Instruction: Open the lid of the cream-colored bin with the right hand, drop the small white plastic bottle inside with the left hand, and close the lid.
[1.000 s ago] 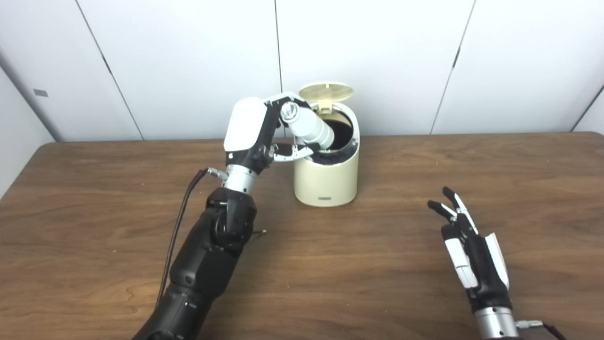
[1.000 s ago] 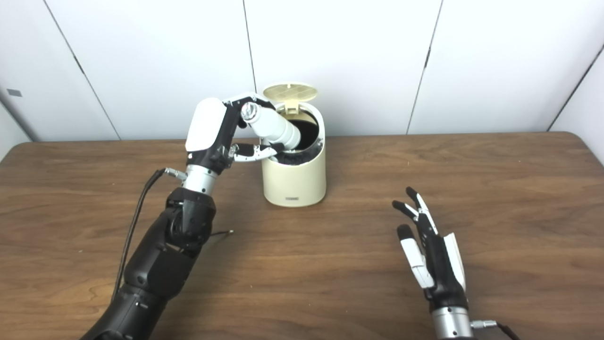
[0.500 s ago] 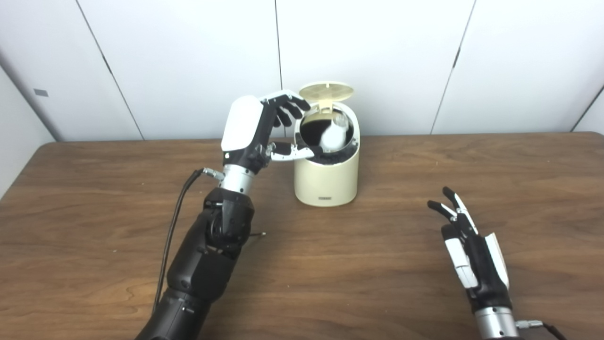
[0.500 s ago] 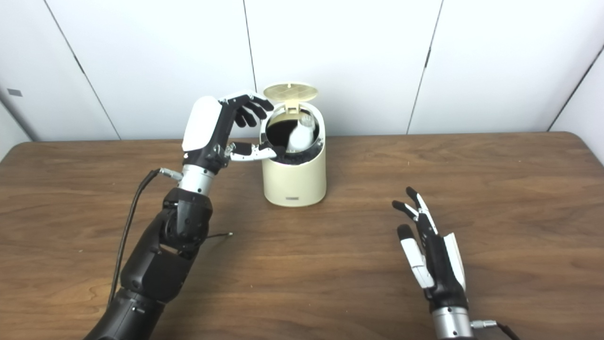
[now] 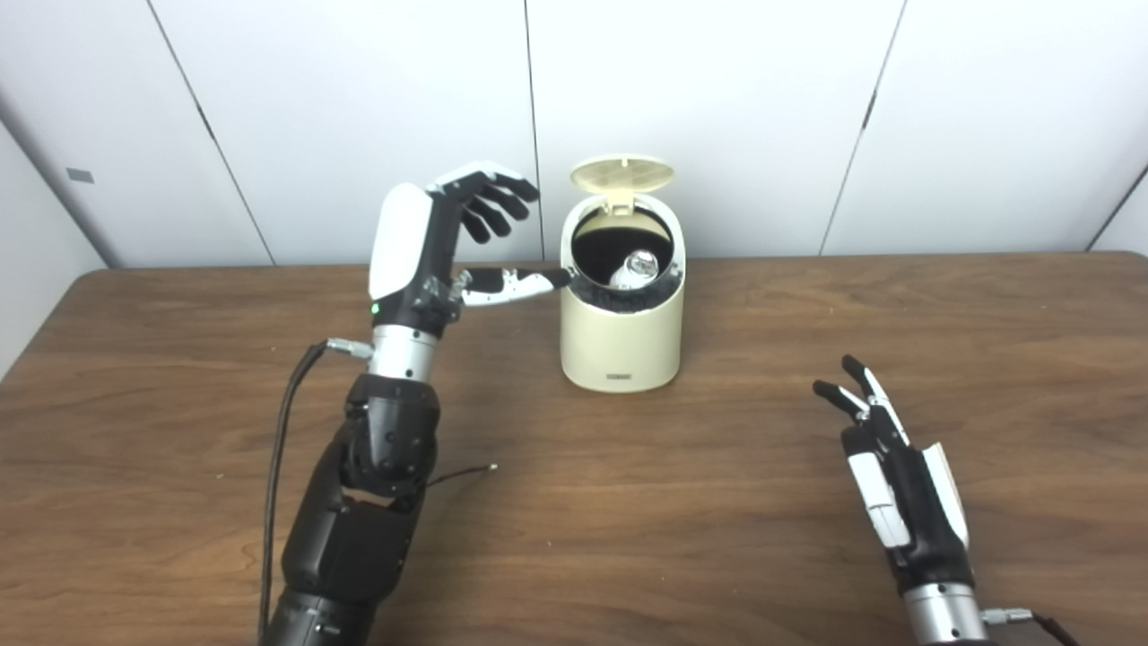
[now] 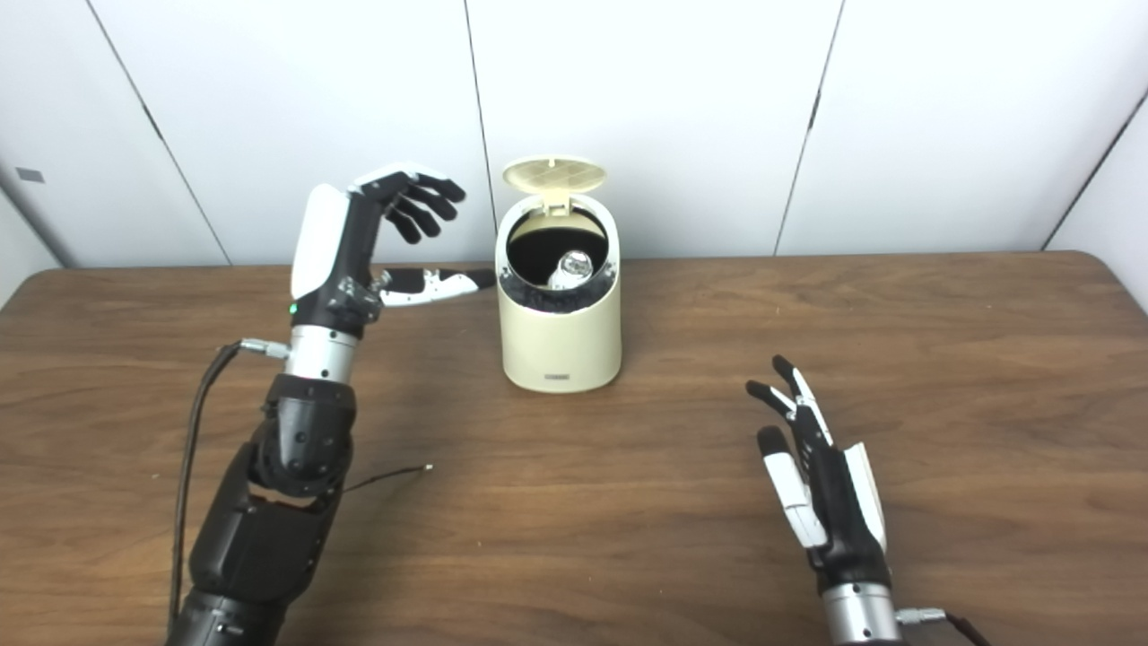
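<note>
Left hand: our left hand (image 5: pixel 448 242) is empty, its fingers (image 5: pixel 489 193) spread and curled slightly, the thumb stretched toward the bin. It stands upright on its wrist, just beside the bin's near-left wall, with the thumb tip at or very near the rim; we cannot tell whether it touches.

Bottle: the bottle (image 5: pixel 633 269) lies inside the bin, to the right of our left hand and below the level of its fingers. Only its upper end shows above the dark liner, leaning against the inner wall. We judge the drop is done.

Bin: the bin (image 5: pixel 619 345) stands upright on the table (image 5: pixel 700 502), ahead of and well apart from our right hand, close beside our left. Its mouth tilts toward us, so we can see straight in.

Lid: the lid (image 5: pixel 622 172) stands up on its hinge at the back of the bin, beyond both hands. It holds itself open, which is why neither hand needs to prop it.

Right hand: our right hand (image 6: pixel 821 489) holds nothing, its fingers apart and pointing up and away, low over the table near us. It sits to the right of the bin with a clear line to it, which suits the one step we judge is left, closing the lid.

Next move: we judge our right hand must go forward and left, above the rim, then press the lid down from behind. Our left hand is best pulled clear of the rim first, so the thumb is not caught.
</note>
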Action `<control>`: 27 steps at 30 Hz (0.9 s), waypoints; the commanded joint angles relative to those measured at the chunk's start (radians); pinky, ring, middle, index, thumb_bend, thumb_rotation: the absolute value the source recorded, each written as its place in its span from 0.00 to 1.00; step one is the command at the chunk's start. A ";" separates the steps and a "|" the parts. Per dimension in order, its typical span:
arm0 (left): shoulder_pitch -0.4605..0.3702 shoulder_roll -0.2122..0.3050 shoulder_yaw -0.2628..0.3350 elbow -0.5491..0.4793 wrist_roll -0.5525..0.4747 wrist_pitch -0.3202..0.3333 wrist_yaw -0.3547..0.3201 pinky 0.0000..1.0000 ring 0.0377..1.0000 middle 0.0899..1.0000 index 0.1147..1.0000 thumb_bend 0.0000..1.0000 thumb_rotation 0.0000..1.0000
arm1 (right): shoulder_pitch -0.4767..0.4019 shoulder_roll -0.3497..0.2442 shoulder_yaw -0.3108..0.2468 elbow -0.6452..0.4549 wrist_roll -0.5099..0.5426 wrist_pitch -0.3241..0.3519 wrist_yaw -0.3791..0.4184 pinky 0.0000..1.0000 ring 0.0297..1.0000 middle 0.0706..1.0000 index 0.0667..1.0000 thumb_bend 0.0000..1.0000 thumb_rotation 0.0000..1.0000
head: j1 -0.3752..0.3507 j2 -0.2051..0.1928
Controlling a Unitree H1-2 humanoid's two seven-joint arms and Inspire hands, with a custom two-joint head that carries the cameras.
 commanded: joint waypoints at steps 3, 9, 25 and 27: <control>0.028 -0.005 0.038 -0.113 -0.071 0.167 -0.093 0.37 0.46 0.51 0.56 0.70 0.21 | 0.011 -0.014 -0.005 0.057 0.024 -0.049 0.001 0.96 0.91 0.86 0.95 0.60 1.00 | 0.004 0.001; 0.123 -0.013 0.108 -0.149 -0.305 0.258 -0.201 0.53 0.60 0.66 0.71 0.44 0.63 | -0.016 -0.036 -0.003 0.036 0.030 -0.044 0.016 0.96 0.94 0.91 0.94 0.62 1.00 | 0.000 0.009; 0.304 -0.060 0.143 -0.115 -0.551 0.145 -0.265 1.00 1.00 1.00 1.00 0.68 1.00 | -0.216 -0.073 0.020 -0.054 -0.035 0.102 0.053 0.96 0.97 0.94 0.93 0.66 1.00 | 0.001 0.017; 0.322 -0.068 0.142 -0.104 -0.550 0.128 -0.260 1.00 1.00 1.00 1.00 0.68 1.00 | -0.271 -0.096 0.032 -0.056 -0.069 0.123 0.069 0.96 0.97 0.94 0.94 0.65 1.00 | 0.000 0.019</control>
